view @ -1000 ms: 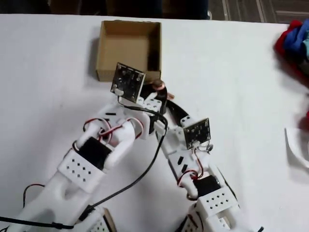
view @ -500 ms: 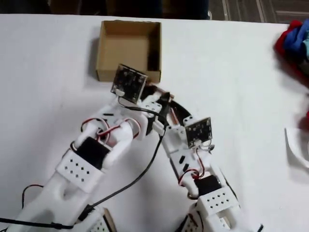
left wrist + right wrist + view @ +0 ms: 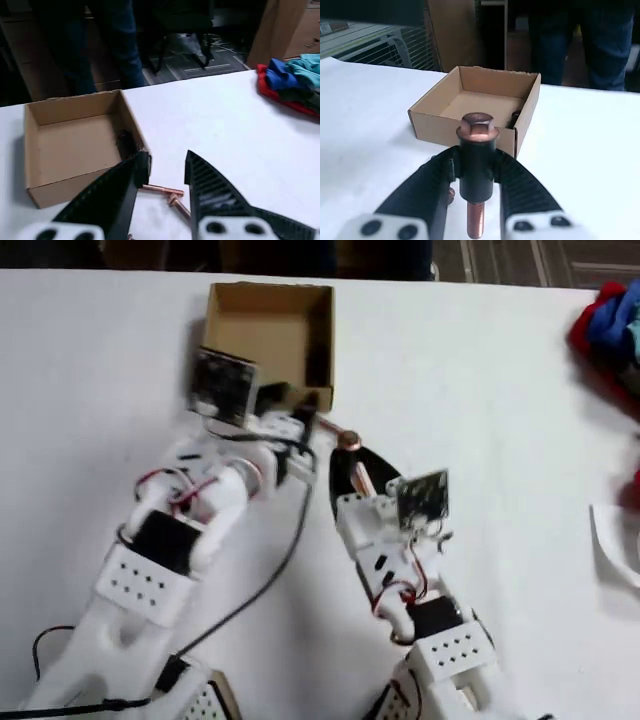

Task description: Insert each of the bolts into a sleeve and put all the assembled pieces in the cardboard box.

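Our right gripper (image 3: 476, 159) clamps the black sleeve (image 3: 477, 175), bolt (image 3: 477, 127) through it, cardboard box (image 3: 220, 302) at eleven o'clock; our left gripper (image 3: 167, 167) gapes moderately, empty.

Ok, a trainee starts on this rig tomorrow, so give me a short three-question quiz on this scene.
1. True or false: the right gripper holds a black sleeve with a copper bolt through it.
2. The left gripper is: A) shut on a sleeve; B) open, a loose bolt lying near it; C) shut and empty.
3. What already lies in the cardboard box?
Key: 1 true; 2 B; 3 a dark piece.
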